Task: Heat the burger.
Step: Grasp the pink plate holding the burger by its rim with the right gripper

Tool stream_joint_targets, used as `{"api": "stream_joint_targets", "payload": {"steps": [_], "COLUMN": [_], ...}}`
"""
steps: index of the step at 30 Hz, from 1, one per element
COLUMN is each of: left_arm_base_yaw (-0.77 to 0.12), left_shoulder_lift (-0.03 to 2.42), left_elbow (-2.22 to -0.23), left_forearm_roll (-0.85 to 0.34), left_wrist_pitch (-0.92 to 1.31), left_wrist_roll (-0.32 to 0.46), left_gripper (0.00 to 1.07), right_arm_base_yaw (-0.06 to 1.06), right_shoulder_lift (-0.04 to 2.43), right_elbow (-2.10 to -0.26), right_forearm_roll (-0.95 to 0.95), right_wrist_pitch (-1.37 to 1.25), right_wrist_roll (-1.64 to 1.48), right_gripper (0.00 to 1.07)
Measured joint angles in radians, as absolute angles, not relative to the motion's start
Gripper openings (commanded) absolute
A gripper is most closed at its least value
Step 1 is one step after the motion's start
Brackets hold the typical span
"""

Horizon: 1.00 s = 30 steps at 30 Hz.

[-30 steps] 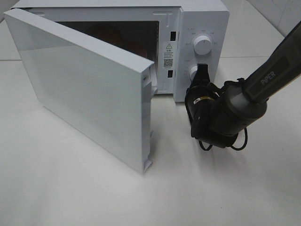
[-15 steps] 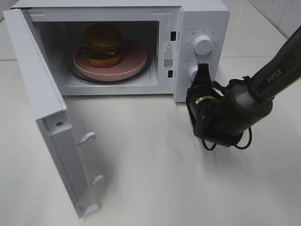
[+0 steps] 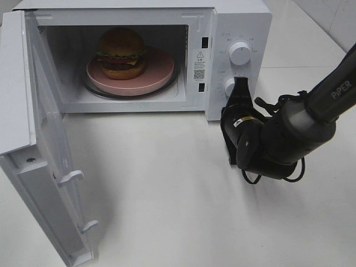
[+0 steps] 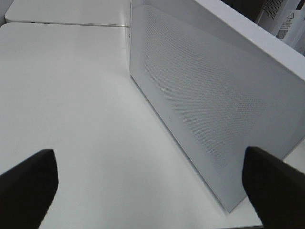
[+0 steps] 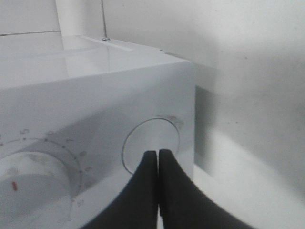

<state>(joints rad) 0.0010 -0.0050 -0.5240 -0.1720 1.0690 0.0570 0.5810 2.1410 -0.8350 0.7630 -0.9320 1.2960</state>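
White table (image 3: 167, 194), open microwave (image 3: 239, 22), right tool (image 5: 158, 157) pinched closed, tips at its round button (image 5: 143, 138), left tool (image 4: 151, 183) spread wide, empty

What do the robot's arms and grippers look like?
The right arm is a dark grey tube with white PiPER lettering, a lighter grey collar and a bulky black wrist with a small yellow label and looping black cable. The right gripper and left gripper have plain black fingers.

Burger (image 3: 121, 51) on plate (image 3: 161, 70) inside open microwave (image 3: 247, 21)
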Motion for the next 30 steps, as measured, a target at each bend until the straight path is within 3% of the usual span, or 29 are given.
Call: {"api": "stream_joint_targets", "payload": {"steps": [13, 30], "left_arm_base_yaw": [0.001, 0.001], "left_shoulder_lift": [-0.005, -0.005], "left_elbow": [-0.524, -0.524], "left_forearm_roll": [-0.172, -0.172], "left_wrist_pitch": [1.069, 1.069], "left_wrist_roll": [0.057, 0.057], "left_gripper": [0.98, 0.98], "right_arm_base_yaw": [0.581, 0.548], "right_shoulder_lift": [1.969, 1.727], "right_elbow": [-0.682, -0.66], "right_forearm_roll": [0.731, 0.659], "right_wrist_pitch": [-0.807, -0.284], "right_wrist_roll": [1.105, 0.206], "right_gripper": [0.0, 0.01]}}
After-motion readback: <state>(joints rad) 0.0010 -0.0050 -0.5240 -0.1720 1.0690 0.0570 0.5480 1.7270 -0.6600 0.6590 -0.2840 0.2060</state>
